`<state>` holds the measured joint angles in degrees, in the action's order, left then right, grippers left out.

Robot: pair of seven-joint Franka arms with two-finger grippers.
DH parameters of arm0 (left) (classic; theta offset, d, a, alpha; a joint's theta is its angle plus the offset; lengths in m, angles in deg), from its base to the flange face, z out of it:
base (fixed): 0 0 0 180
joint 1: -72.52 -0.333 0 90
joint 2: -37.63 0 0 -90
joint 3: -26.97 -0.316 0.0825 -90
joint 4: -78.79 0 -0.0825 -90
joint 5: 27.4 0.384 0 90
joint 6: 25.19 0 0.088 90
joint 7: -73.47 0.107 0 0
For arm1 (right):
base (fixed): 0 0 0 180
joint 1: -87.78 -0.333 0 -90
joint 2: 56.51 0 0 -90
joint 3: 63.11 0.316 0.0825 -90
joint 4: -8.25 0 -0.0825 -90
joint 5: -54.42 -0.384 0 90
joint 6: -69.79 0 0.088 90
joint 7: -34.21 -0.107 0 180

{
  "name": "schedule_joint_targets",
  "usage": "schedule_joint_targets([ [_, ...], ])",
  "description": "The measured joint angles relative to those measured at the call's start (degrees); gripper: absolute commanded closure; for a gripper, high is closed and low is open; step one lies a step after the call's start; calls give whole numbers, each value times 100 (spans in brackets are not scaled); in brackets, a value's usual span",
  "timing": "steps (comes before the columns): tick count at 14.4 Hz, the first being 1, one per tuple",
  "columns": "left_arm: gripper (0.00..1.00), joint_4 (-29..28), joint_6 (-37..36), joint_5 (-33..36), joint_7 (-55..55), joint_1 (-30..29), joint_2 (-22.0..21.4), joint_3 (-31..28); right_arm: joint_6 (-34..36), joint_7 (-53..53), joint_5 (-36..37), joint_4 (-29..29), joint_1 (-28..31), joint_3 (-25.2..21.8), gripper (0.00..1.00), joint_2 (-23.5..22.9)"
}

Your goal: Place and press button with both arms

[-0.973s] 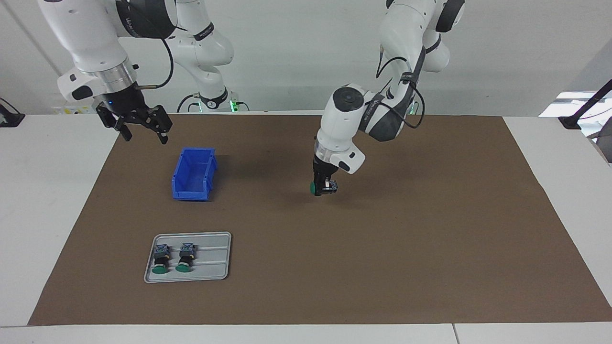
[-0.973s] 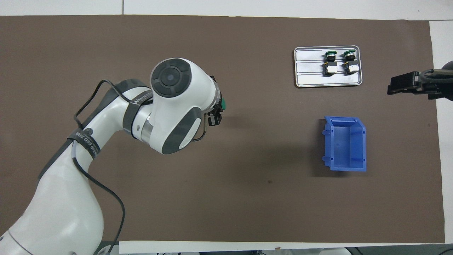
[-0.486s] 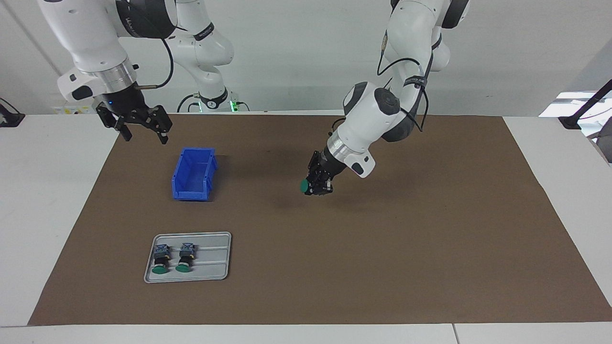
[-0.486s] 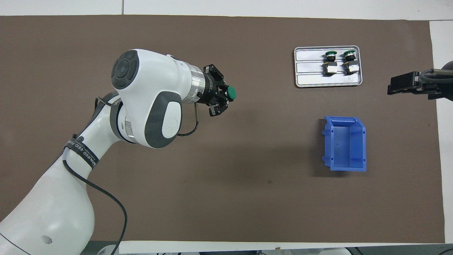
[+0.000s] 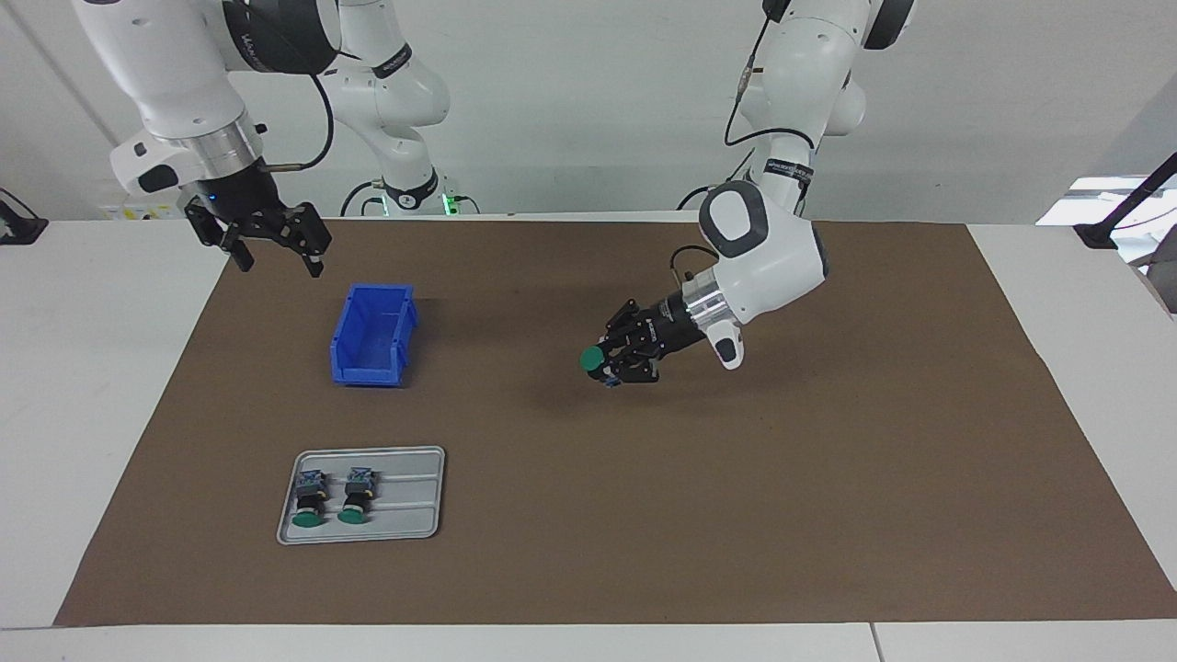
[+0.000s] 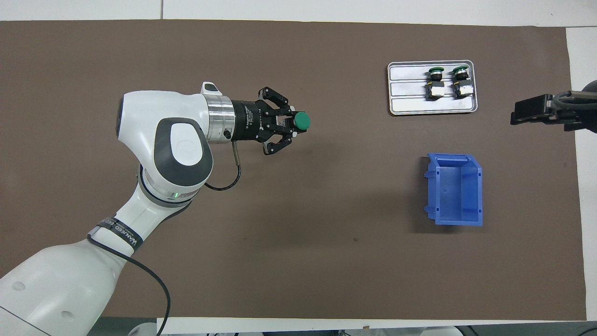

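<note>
Nearest the robots, the right arm waits with its black two-finger right gripper (image 5: 273, 250) hanging with fingers spread wide and empty over the brown mat, near its edge at the right arm's end. It appears parked there to leave the middle free, yet close enough to come in as the pressing hand.

A little farther out sits the open blue plastic bin (image 5: 372, 336), empty, probably the place where a finished piece ends up.

Toward the middle of the mat, the left gripper (image 5: 605, 360) is turned nearly level, pointing toward the right arm's end, and is clamped on the grey-blue body of the small push-button switch with the round green cap (image 6: 301, 121). The button is clear of the mat, its cap sticking out past the fingertips and facing sideways. Gripping the body rather than the cap leaves the green face bare, which suits a press by the other arm; the level wrist seems meant to offer that face toward it. Whether the button is to be set down first cannot be told.

Farthest from the robots lies the shallow grey metal tray (image 5: 418, 529), holding two more green-capped buttons (image 5: 307, 496) side by side on their sides, caps pointing away from the robots, a supply laid out for easy pickup.
</note>
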<state>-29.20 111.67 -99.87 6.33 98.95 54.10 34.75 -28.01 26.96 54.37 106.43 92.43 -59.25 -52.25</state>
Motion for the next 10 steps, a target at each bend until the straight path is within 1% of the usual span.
schedule_joint_targets([
  [4,100,-140,4,-261,632,-3,45,3,0,0,0,0,0,0,1,0],
  [6,100,-178,4,-567,1007,8,141,18,0,0,0,0,0,0,1,0],
  [10,100,-184,-9,-866,1367,12,336,31,0,0,0,1,0,0,1,0],
])
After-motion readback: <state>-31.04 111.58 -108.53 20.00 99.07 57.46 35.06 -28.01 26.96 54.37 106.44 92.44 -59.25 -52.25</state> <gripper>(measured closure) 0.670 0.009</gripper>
